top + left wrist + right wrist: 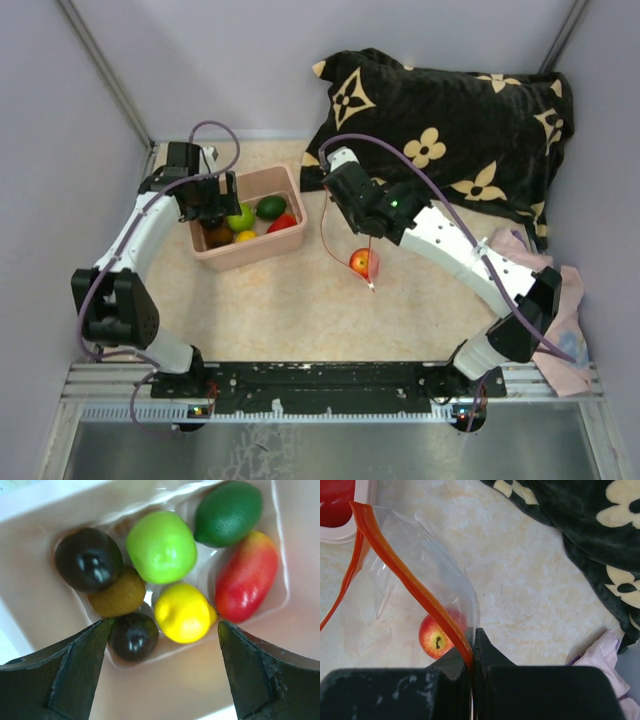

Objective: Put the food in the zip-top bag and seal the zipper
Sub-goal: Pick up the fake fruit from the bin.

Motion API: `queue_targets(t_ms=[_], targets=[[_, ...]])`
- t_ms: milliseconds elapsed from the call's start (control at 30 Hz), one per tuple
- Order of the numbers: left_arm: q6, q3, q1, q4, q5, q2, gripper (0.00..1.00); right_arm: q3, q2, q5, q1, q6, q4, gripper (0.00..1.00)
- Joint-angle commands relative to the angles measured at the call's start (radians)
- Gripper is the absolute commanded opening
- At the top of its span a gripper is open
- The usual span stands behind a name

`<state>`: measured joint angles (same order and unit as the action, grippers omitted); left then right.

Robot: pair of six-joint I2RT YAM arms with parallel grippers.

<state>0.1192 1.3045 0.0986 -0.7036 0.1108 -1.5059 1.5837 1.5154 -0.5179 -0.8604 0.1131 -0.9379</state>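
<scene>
The pink bin [296, 238] holds several toy foods: a light green apple [161, 546], a dark green lime [228, 513], a red mango [247, 576], a yellow lemon [183, 612], a brown kiwi [118, 596] and two dark fruits [87, 559]. My left gripper [162, 672] is open and empty just above the bin [212, 205]. My right gripper [472, 647] is shut on the red-orange zipper [407, 572] of the clear zip-top bag [427, 567], holding it up with the mouth open. A red apple [436, 636] lies in the bag [362, 263].
A black pillow with cream flowers [450, 130] lies at the back right. A pale pink cloth [565, 320] lies at the right edge. Grey walls close in the left, back and right sides.
</scene>
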Motion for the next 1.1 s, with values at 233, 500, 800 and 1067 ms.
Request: queue_targets(t_ms=[233,500,800,1067], targets=[[-0.091,0.130,0.036,0.093,-0.040,-0.231,0.95,-0.027,-0.005,0.015,0.018,-0.027,0.056,0.00],[-0.141,0.179,0.041,0.131,-0.003,-0.332,0.97,-0.051,-0.006,0.030,0.037,-0.029,0.080,0.00],[-0.153,0.186,0.049,0.152,0.052,-0.457,0.94,-0.085,-0.002,0.067,0.060,-0.020,0.109,0.00],[-0.140,0.170,0.049,0.193,0.023,-0.485,0.90,-0.118,-0.015,0.095,0.073,-0.009,0.124,0.00]])
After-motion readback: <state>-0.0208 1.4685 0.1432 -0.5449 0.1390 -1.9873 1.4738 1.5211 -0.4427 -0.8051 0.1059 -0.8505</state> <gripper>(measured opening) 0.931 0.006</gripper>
